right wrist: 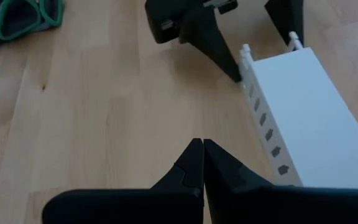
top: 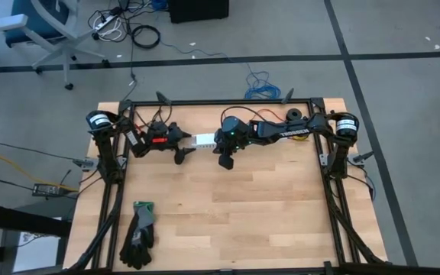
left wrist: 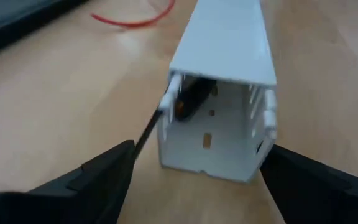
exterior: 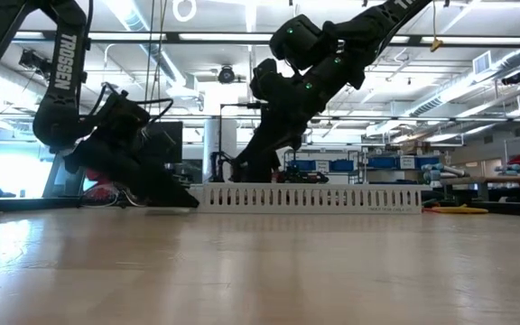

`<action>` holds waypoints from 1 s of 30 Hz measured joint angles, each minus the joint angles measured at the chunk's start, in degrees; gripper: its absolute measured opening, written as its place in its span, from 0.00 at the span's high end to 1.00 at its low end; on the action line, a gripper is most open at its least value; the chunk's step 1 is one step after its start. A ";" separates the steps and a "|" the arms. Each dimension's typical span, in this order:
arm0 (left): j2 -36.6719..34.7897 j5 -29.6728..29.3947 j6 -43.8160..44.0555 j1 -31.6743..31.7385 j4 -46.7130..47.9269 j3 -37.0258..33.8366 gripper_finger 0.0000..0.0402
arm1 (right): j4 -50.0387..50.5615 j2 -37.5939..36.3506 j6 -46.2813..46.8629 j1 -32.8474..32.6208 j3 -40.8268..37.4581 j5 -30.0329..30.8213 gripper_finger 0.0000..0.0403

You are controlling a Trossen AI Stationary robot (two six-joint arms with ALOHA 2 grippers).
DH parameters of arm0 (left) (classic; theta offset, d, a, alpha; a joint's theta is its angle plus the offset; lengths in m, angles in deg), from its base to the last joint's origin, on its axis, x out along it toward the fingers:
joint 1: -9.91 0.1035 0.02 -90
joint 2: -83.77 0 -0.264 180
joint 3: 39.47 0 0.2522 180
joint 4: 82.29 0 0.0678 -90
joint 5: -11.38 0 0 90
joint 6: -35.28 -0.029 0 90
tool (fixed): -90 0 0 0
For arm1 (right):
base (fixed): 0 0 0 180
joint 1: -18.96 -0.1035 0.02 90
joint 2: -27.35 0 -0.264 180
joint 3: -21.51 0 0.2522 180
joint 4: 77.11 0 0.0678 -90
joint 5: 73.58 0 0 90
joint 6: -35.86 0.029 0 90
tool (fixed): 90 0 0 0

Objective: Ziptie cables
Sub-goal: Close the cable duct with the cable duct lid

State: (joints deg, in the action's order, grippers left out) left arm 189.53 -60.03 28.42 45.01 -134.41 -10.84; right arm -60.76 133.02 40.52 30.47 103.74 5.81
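Observation:
A white slotted channel (top: 205,141) lies flat on the wooden table near its far edge. My left gripper (left wrist: 194,168) is open, one finger on either side of the channel's open end (left wrist: 213,146); I cannot tell whether they touch it. Inside that end sits a dark piece with an orange spot (left wrist: 190,101), and a thin black strip (left wrist: 146,132) sticks out of it. The cables themselves are otherwise hidden. My right gripper (right wrist: 202,152) is shut and empty, hovering beside the channel's long side (right wrist: 303,106).
A thin red wire (left wrist: 135,18) curls on the table beyond the channel. A pair of dark gloves with green cuffs (top: 138,233) lies near the front left. The black frame (top: 220,101) runs around the table's edges.

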 joint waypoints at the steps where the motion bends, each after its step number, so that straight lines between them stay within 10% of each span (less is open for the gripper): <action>1: 0.00 -0.12 -0.15 0.03 -0.04 0.27 0.14 | -0.15 0.00 0.01 0.00 0.00 0.00 1.00; 6: -0.07 0.08 9.05 -0.01 1.26 0.31 0.14 | -0.37 0.00 0.31 0.00 0.00 -0.01 1.00; 30: -0.07 -2.75 -3.25 -2.57 2.07 0.33 0.23 | -5.90 0.00 0.73 1.04 0.00 3.63 1.00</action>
State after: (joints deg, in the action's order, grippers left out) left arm 189.46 -62.78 25.17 42.44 -132.34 -10.51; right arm -66.67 133.02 41.25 31.51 103.74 9.44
